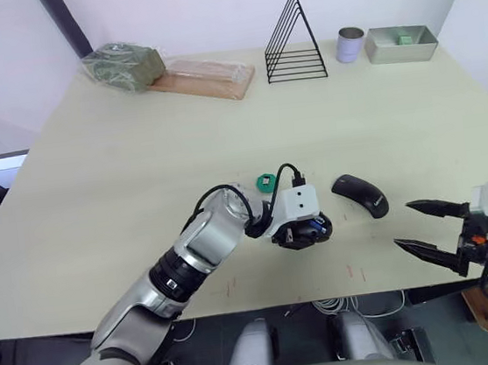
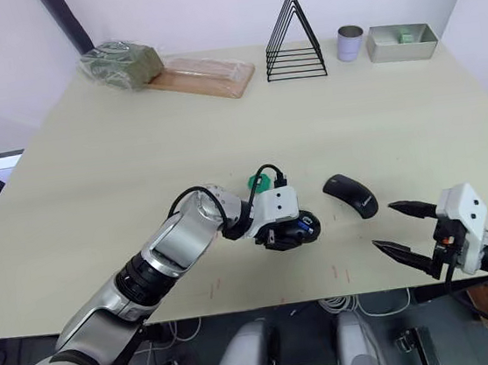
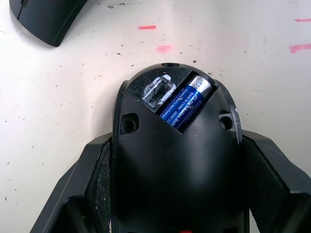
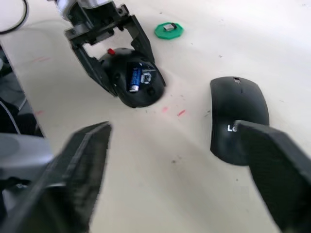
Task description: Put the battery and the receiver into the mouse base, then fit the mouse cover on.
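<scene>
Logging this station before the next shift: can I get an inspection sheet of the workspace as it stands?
Surface: pale table, small red marks near the front edge.
Job's things: mouse base between the left gripper's fingers, battery seated in its compartment; receiver lying on a green disc; mouse cover lying apart on the table.
Clutter: black wire rack, metal can, grey tray, wrapped bundle, wooden board at the far edge.
Grippers: left gripper closed on the mouse base; right gripper open, empty.
Cables: black cable on the left wrist.
Surroundings: white wall behind.
</scene>
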`<state>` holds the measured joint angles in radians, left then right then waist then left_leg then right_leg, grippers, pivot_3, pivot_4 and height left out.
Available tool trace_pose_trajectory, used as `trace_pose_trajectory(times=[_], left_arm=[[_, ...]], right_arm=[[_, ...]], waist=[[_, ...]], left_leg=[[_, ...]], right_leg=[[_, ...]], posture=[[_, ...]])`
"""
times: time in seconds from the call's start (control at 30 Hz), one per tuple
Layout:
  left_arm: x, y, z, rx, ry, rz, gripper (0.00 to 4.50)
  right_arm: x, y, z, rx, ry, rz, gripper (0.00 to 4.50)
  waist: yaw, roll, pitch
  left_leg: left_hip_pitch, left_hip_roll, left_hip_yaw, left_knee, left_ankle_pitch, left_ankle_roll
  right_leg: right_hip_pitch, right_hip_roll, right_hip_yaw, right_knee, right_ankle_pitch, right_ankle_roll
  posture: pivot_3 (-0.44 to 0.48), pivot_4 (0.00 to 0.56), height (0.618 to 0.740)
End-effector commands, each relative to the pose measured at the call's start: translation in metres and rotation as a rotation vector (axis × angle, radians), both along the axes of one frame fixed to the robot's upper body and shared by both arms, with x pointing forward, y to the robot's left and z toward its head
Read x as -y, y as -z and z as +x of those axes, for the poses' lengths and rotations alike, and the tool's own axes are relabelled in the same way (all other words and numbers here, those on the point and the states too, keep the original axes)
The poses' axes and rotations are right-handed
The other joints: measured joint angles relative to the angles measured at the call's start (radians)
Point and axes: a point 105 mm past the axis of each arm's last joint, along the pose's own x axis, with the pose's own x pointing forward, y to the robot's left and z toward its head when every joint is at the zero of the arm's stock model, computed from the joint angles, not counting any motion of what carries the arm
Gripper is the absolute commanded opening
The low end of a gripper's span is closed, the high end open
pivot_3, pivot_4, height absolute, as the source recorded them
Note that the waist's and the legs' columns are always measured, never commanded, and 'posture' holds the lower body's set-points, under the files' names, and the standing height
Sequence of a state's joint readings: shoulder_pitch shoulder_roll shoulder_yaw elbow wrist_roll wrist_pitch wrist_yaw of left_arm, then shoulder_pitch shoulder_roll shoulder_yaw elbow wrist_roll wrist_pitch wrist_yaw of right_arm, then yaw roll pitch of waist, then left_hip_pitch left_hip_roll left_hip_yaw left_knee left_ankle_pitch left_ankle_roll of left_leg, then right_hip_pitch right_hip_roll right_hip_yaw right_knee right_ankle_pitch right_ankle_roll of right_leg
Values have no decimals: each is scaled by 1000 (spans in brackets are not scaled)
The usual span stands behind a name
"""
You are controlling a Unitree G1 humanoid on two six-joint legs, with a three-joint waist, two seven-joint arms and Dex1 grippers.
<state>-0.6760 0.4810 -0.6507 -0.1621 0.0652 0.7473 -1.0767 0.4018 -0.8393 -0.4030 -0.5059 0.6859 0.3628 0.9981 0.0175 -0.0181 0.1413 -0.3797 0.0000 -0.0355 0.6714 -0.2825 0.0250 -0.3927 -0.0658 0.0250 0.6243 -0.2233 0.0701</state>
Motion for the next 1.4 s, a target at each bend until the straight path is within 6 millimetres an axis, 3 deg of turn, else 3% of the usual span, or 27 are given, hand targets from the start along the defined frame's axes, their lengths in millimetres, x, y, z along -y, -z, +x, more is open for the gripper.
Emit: trace_pose_trajectory(times=[0.03,0.2,0.3,0.33,0.53,0.87,1.13,1.4], left_arm=[[3,8,-6,-24,30,15,2929],[5,7,-5,-24,35,8,2929],[5,4,-5,-37,32,-6,4346],[6,2,-5,-39,28,-13,4434],[-1,-28,-6,-29,49,-96,4434],[-54,-63,-13,-30,-30,-215,4434],[-108,-78,-18,-99,-314,-434,4434],[-151,-86,-21,-22,-544,-564,4434]], right_arm=[[6,-16,-10,37,-27,-17,4473],[4,-14,-17,27,-17,-8,4473],[1,-11,-19,19,-11,0,4500],[1,-10,-20,17,-7,2,4500],[4,-7,-22,14,18,3,4500],[6,-9,-27,31,22,20,4500],[11,-15,-26,97,71,59,4500],[19,-18,-25,135,153,92,4500]], waist=[[0,0,0],[0,0,0],[0,0,0],[-1,0,0],[-4,-1,2],[-3,-2,4],[-4,-2,6],[-1,-2,7]], left_leg=[[0,0,0,0,0,0],[0,0,0,0,0,0],[0,0,0,0,0,0],[0,0,0,0,0,0],[0,1,0,0,0,0],[0,2,-1,0,0,0],[0,4,-2,0,0,0],[1,4,-3,-1,0,0]], right_leg=[[0,0,0,0,0,0],[0,0,0,0,0,0],[0,0,0,0,0,0],[0,0,0,0,0,0],[-1,0,0,0,0,0],[-1,0,0,0,0,0],[-1,-1,1,0,-3,-2],[-1,-1,1,0,-2,-4]], posture=[[0,150,740],[0,150,740],[0,150,740],[0,150,740],[0,150,740],[0,150,740],[0,150,740],[0,150,740]])
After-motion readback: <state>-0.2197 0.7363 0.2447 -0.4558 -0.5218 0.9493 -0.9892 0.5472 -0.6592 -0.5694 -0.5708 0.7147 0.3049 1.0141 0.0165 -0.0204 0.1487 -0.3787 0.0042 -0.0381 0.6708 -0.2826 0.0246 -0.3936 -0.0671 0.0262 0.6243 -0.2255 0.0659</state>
